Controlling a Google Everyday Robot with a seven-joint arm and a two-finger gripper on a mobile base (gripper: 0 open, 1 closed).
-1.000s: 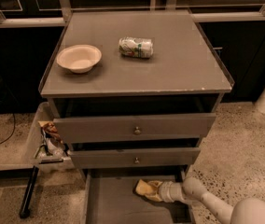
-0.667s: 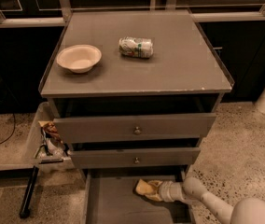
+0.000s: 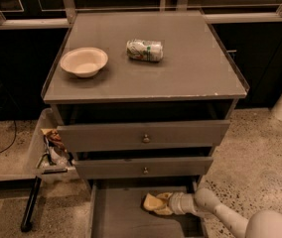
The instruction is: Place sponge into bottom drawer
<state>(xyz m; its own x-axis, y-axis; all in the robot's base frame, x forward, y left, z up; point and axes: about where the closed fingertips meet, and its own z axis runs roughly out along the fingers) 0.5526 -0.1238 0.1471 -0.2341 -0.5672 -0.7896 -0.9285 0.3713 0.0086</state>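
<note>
- Down at the foot of the grey cabinet (image 3: 146, 81), the bottom drawer (image 3: 118, 217) stands pulled out, its flat floor showing.
- The gripper (image 3: 163, 205) reaches in from the right, low over that floor.
- The sponge (image 3: 151, 203), pale yellow, sits right at the gripper's tip, inside the drawer; whether it is gripped or merely touched, I cannot tell.
- Up top, a bowl (image 3: 84, 61) sits on the left and a crushed can (image 3: 145, 50) lies near the middle, well apart.
</note>
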